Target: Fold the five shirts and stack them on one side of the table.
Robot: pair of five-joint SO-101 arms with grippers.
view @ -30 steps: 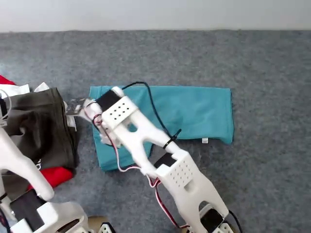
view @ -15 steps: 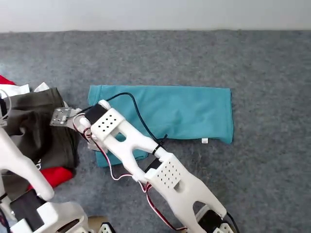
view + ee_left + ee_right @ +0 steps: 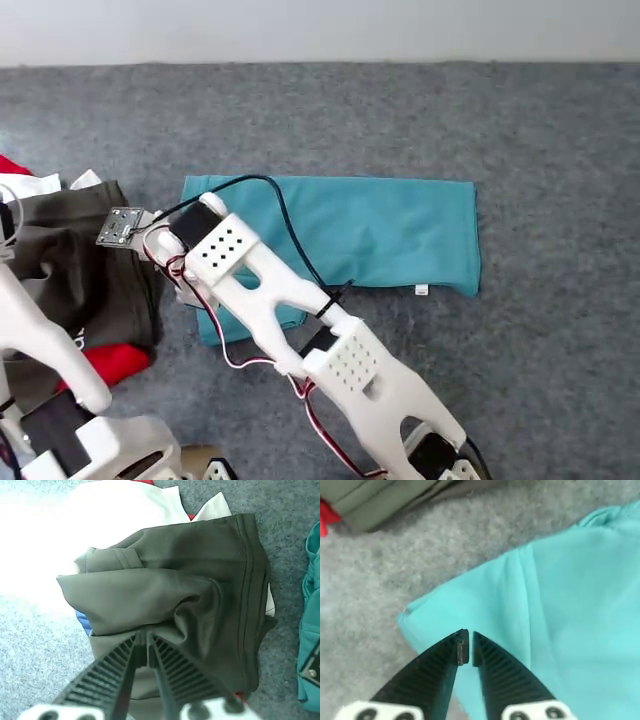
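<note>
From the high view we see the teal cotton shirt point(image 3: 400, 230) lying flat, part-folded, in the middle of the grey carpeted table point(image 3: 540, 130). In the left wrist view, the left gripper point(image 3: 146, 642) is closed, empty, hanging well above the olive-green fabric shirt point(image 3: 190, 580). In the right wrist view, the right gripper point(image 3: 467, 647), closed and empty, hangs over the teal shirt's corner

You see a teal shirt point(image 3: 400, 225) folded into a long rectangle, flat at the middle of the desk point(image 3: 400, 110), with a small white tag on its near edge. Just beside its end, a pile sits at the desk's edge. An olive shirt point(image 3: 85, 265) lies rumpled on top, over a red shirt point(image 3: 115, 362) and a white shirt point(image 3: 30, 185), and a blue edge point(image 3: 82, 622) peeks from underneath.
</note>
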